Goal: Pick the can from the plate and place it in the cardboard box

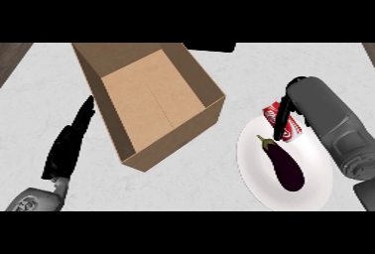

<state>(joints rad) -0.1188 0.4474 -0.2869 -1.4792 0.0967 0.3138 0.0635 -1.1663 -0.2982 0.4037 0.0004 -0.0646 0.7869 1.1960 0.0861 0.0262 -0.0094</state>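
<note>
i see my right hand [284, 116] curled around the red-and-white drink can [288, 125] on the round white plate [253, 173], beside a dark purple eggplant [284, 165]; my left hand [67, 144] rests with fingers straight next to the open brown cardboard box [150, 106].

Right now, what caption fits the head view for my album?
Right hand reaches the red can beside an eggplant on the white plate; cardboard box waits open.

The right hand [284, 116] reaches down over the white plate [253, 171], its dark fingers draped across the red can [292, 130] lying beneath them. Just below the fingertips lies an eggplant [285, 166]. The open cardboard box [150, 106] sits well to that hand's left, with the left hand [70, 144] straight-fingered just beyond its left wall.
</note>
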